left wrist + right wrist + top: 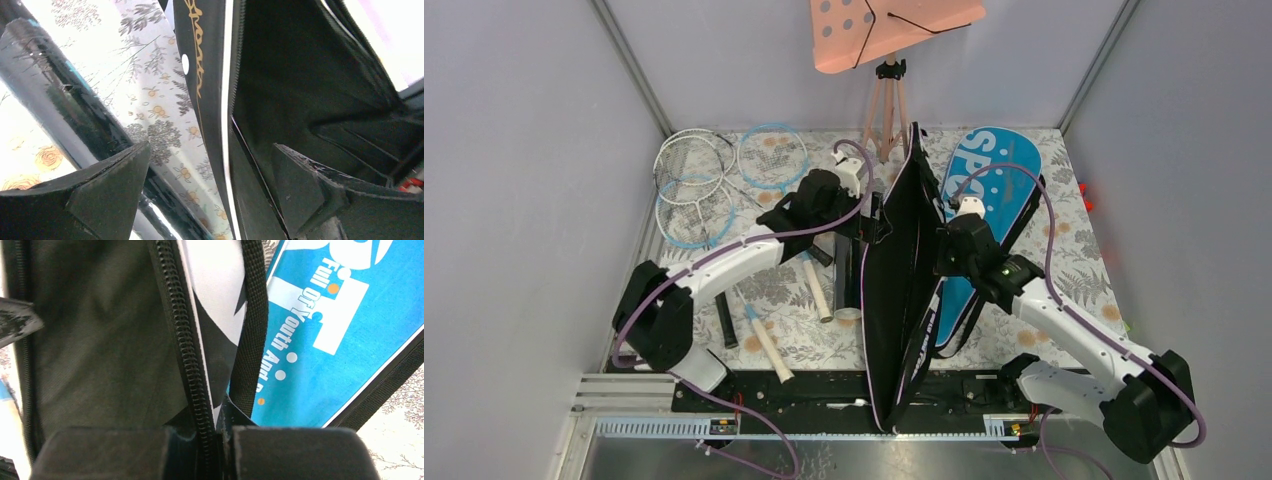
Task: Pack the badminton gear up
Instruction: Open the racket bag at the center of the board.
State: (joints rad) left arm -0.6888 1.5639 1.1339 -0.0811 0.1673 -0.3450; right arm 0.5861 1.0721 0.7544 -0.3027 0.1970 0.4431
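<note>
A black bag (902, 275) stands on edge in the middle of the table, its mouth spread. My right gripper (946, 250) is shut on its zipper edge (181, 345), the jaws pinched together at the seam (220, 432). My left gripper (874, 215) is open at the bag's left rim; the white-piped edge (226, 125) runs between its spread fingers (107, 185), touching neither. A black tube (845, 280) lies just left of the bag and also shows beside the left finger (55, 100). Four rackets (714, 180) lie at the back left. The blue SPORT bag (996, 190) lies flat on the right.
Racket handles (767, 345) and a dark grip (726, 320) lie on the flowered cloth near the left arm. A pink perforated board on a tripod (889, 35) stands at the back. Grey walls close both sides.
</note>
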